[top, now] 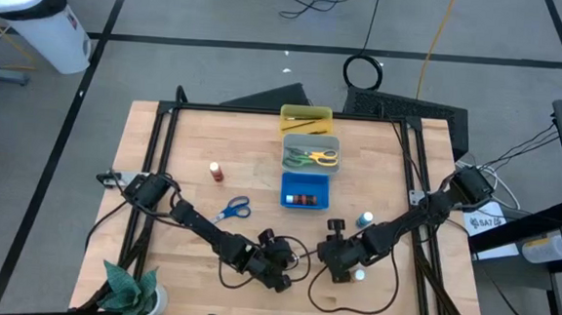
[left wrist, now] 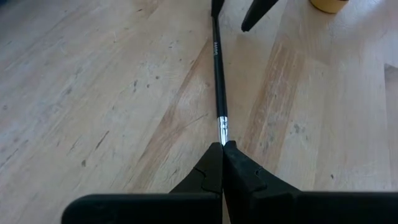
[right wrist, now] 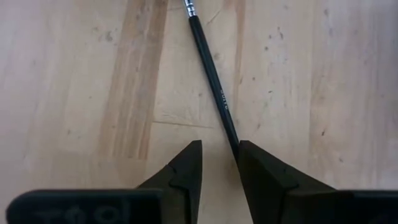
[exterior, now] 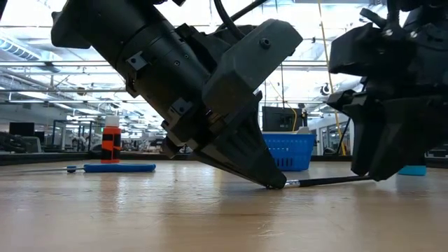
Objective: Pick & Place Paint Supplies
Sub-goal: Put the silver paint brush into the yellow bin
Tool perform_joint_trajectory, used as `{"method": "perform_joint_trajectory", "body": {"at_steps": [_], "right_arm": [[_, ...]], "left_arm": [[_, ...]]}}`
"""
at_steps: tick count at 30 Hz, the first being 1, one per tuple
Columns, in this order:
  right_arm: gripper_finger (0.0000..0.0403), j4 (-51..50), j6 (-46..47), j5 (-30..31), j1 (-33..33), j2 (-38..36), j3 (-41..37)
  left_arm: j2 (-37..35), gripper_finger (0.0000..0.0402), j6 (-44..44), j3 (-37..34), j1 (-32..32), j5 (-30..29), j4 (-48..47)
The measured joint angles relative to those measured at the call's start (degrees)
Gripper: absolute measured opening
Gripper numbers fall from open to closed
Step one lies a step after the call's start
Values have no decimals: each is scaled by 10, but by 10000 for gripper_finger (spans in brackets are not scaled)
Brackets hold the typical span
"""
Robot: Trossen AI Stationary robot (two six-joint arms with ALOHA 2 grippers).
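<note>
A thin dark brush (left wrist: 217, 68) lies on the table near its near edge, between my two grippers. My left gripper (left wrist: 222, 148) is shut on the brush's silver-banded end. My right gripper (right wrist: 219, 152) is open at the other end, and the handle (right wrist: 214, 81) runs in beside one finger. Blue-handled scissors (top: 232, 210) and a red bottle (top: 217, 171) lie left of the trays. A blue bottle (top: 364, 220) and a whitish bottle (top: 359, 276) stand near my right arm. Green and yellow scissors (top: 312, 157) lie in the grey tray. My left gripper pinches the brush at its silver ferrule end (left wrist: 222, 132) between the very ends of its fingers. The fingers (exterior: 269, 175) slant down from the table's left, in line with the brush. That end sits at the table top, and the handle (exterior: 329, 181) rises slightly away. My right gripper has the handle's free end (right wrist: 231, 135) at the inner edge of one finger (right wrist: 252, 162); I cannot tell whether they touch.
Three trays stand in a row at the table's middle and far side: yellow (top: 306, 111), grey (top: 288, 143) and blue (top: 289, 181), the blue one holding a small bottle. A green plant (top: 131, 287) stands at the near left corner. Cables loop on the table by both grippers.
</note>
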Motion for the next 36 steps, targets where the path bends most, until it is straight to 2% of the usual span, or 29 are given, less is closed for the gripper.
{"method": "perform_joint_trajectory", "body": {"at_steps": [12,20,26,32,36], "right_arm": [[80,-2,-17,3,-4,0,0],[98,36,-37,3,-4,0,0],[106,17,-39,2,-4,0,0],[96,39,-21,3,-5,-2,-35],[86,51,-11,-28,-16,-3,-53]], "left_arm": [[0,1,2,0,0,1,-1],[0,1,2,0,0,1,-1],[0,1,1,0,0,1,-2],[0,1,1,-1,0,1,-2],[0,1,3,-1,0,1,-2]]}}
